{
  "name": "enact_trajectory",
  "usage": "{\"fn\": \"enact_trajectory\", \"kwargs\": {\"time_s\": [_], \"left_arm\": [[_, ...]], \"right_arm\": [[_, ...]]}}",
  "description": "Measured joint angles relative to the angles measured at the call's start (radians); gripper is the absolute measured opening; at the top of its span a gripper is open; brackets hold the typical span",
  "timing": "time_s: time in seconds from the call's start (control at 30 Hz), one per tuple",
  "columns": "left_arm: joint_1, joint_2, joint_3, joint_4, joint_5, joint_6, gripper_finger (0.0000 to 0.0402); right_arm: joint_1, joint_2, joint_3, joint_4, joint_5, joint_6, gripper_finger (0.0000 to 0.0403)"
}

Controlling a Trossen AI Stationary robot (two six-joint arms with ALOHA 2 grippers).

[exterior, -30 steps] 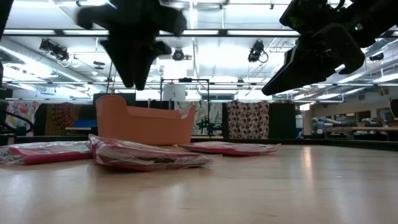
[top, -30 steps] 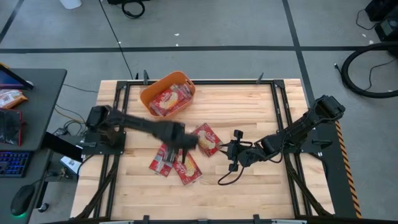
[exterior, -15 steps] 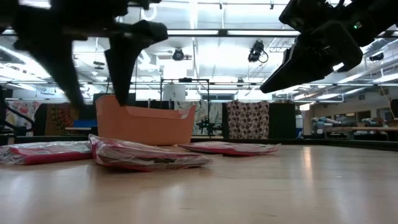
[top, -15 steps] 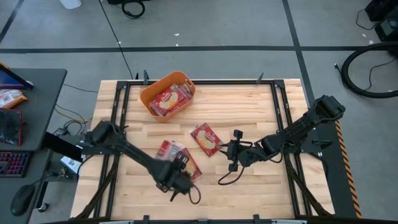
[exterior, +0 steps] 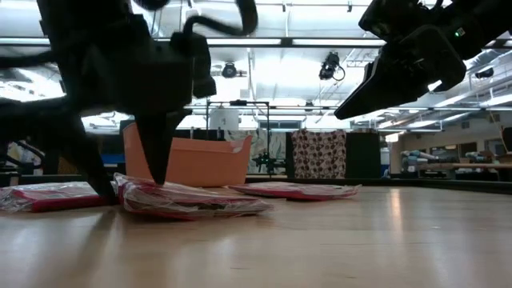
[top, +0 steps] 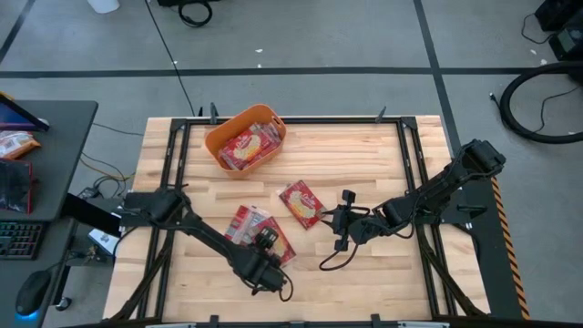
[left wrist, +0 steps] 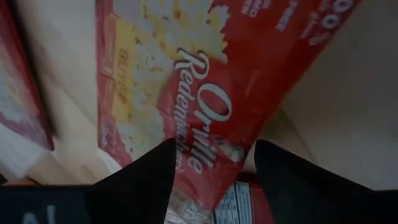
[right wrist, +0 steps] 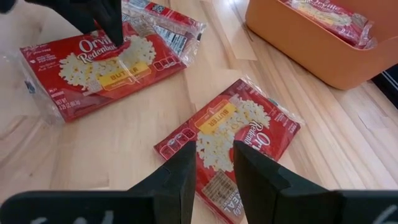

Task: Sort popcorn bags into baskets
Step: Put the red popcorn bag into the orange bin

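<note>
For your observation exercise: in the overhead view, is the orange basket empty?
No. The orange basket already holds red popcorn bags, visible inside its walls from above.

An orange basket [top: 246,137] stands near the table's far left corner, with red popcorn bags [top: 249,146] lying in it. One red, butter-labelled popcorn bag [top: 301,203] lies flat near the table's middle. Two overlapping bags [top: 257,230] lie nearer the front edge, left of centre.

place: robotics lab | cues: ceiling strip lights [exterior: 264,42]; taped concrete floor [top: 319,71]; desk keyboard [top: 20,239]
</note>
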Motion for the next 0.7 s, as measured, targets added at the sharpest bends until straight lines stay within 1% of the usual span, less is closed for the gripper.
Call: {"fn": "enact_trajectory", "kwargs": {"time_s": [0.17, 0.53, 0.63, 0.7], "left_arm": [[0.002, 0.024, 0.002, -0.012, -0.004, -0.065, 0.0182], [0.006, 0.025, 0.002, -0.072, 0.002, -0.203, 0.0047], [0.006, 0.024, 0.002, -0.093, 0.02, -0.213, 0.0024], [0.008, 0.023, 0.002, -0.103, 0.022, -0.218, 0.0017]], "right_arm": [[0.0, 0.0, 0.0, -0.001, 0.0, -0.005, 0.011], [0.003, 0.0, 0.0, 0.002, -0.008, 0.001, 0.011], [0.003, 0.0, 0.0, 0.002, -0.008, 0.002, 0.011], [0.003, 0.0, 0.0, 0.002, -0.008, 0.001, 0.011]]}}
